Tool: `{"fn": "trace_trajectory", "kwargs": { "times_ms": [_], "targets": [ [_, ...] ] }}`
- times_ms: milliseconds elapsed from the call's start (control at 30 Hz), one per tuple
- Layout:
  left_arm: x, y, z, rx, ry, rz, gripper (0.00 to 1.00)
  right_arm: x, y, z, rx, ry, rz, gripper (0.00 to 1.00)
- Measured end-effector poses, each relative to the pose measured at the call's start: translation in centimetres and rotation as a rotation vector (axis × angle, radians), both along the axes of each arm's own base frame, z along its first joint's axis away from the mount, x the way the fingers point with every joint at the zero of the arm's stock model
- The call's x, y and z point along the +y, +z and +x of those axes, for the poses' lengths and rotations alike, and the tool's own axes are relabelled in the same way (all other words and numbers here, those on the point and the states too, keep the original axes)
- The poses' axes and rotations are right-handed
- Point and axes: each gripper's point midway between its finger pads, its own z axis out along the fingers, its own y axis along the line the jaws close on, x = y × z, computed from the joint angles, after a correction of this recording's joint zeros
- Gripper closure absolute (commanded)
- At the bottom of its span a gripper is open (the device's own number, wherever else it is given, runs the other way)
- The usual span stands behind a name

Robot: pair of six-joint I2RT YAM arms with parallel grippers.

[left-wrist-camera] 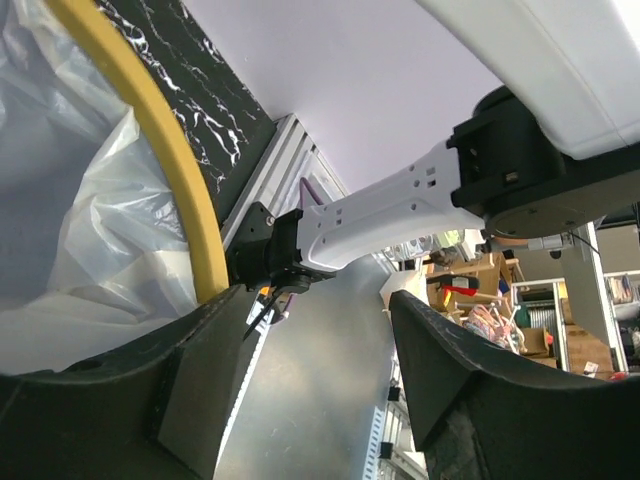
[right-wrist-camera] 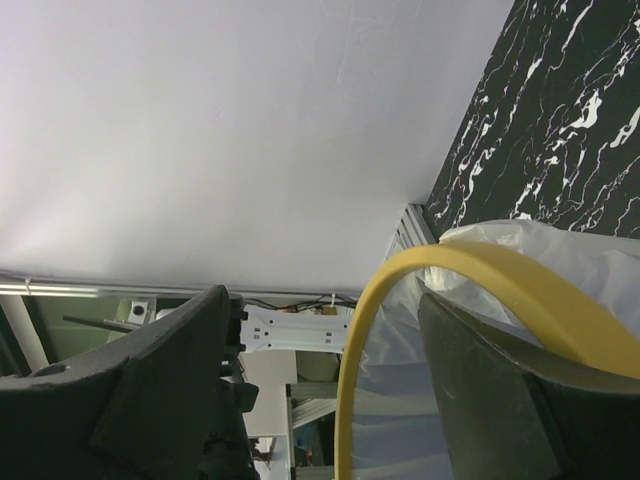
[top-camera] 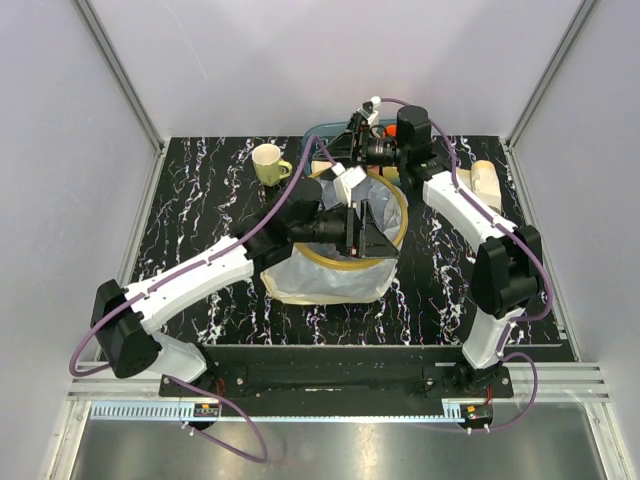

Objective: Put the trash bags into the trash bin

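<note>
- Trash bag (top-camera: 325,278): large pale sack over the trash bin (top-camera: 402,222), mid-table. Film lines the inside and hangs outside down to the table (top-camera: 200,200) on the near-left.
- Left gripper (top-camera: 372,232): at the bin mouth, near side. Jaws spread.
- Left wrist view: yellow rim (left-wrist-camera: 175,150) runs down to the picture-left finger (left-wrist-camera: 120,400), not into the gap. Bag film (left-wrist-camera: 80,250) lies left of the rim. Touching or not: can't tell.
- Right gripper (top-camera: 345,178): at the far-left of the rim. Jaws spread.
- Right wrist view: rim (right-wrist-camera: 352,380) arcs through the gap btwn the fingers (right-wrist-camera: 150,400), with film (right-wrist-camera: 400,410) inside the arc. Neither finger visibly closed on it.
- Top view only: yellowish mug (top-camera: 268,163) far-left of the bin, teal basket (top-camera: 325,130) at the far edge.
- Wrist views only: jaw gap and rim up close.
</note>
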Motion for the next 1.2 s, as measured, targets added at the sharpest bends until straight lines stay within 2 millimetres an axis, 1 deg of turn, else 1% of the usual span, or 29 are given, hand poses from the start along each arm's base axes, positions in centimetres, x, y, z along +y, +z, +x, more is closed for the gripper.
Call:
{"fn": "trace_trajectory", "kwargs": {
  "times_ms": [67,100,133,200,267,333,400,467,500,567,633,700,767,900,933,967,1200],
  "targets": [
    [0.3,0.6,0.1,-0.042,-0.020,-0.009,0.32,0.0,0.2,0.0,-0.003,0.002,-0.008,0.14],
    [0.6,1.3,0.2,-0.063,-0.028,-0.021,0.32,0.0,0.4,0.0,-0.010,0.003,-0.012,0.14],
    [1.0,2.1,0.3,-0.085,-0.037,-0.040,0.32,0.0,0.7,-0.1,-0.020,0.005,-0.015,0.14],
    [2.5,4.0,0.7,-0.123,-0.037,-0.083,0.33,-0.1,1.5,-0.1,-0.057,0.008,-0.017,0.13],
    [4.9,6.3,2.1,-0.170,-0.008,-0.138,0.33,-0.3,2.3,-0.1,-0.093,0.012,-0.022,0.13],
    [7.7,8.4,3.7,-0.228,0.042,-0.179,0.33,-0.8,3.4,-0.6,-0.129,0.024,-0.024,0.13],
    [10.5,9.7,5.5,-0.282,0.106,-0.192,0.34,-1.8,4.4,-1.0,-0.156,0.021,-0.027,0.13],
    [12.5,10.0,6.9,-0.309,0.155,-0.186,0.34,-3.2,5.5,-1.6,-0.186,0.013,-0.029,0.13],
    [13.1,9.9,7.4,-0.310,0.171,-0.179,0.35,-4.5,6.0,-1.6,-0.203,-0.011,-0.032,0.13],
    [14.4,9.0,8.7,-0.296,0.202,-0.150,0.35,-6.6,6.2,-2.7,-0.218,-0.033,-0.045,0.13],
    [15.0,8.0,9.6,-0.276,0.223,-0.127,0.35,-7.7,6.0,-3.7,-0.217,-0.041,-0.055,0.13],
    [15.4,6.6,10.1,-0.248,0.231,-0.105,0.36,-8.2,5.0,-5.3,-0.202,-0.027,-0.066,0.13],
    [15.4,4.6,10.3,-0.202,0.229,-0.085,0.37,-8.3,3.5,-6.5,-0.167,-0.004,-0.078,0.13],
    [15.4,0.2,10.7,-0.088,0.225,-0.040,0.37,-8.3,0.4,-7.0,-0.098,0.018,-0.105,0.13],
    [15.3,-0.3,10.8,-0.071,0.219,-0.044,0.37,-8.4,-0.3,-7.1,-0.079,0.021,-0.111,0.13],
    [15.3,-0.1,11.1,-0.082,0.224,-0.049,0.37,-8.3,-0.5,-7.2,-0.069,0.031,-0.109,0.13],
    [15.4,-0.1,11.3,-0.098,0.227,-0.064,0.35,-8.2,-0.7,-7.5,-0.080,0.062,-0.095,0.13]
  ]
}}
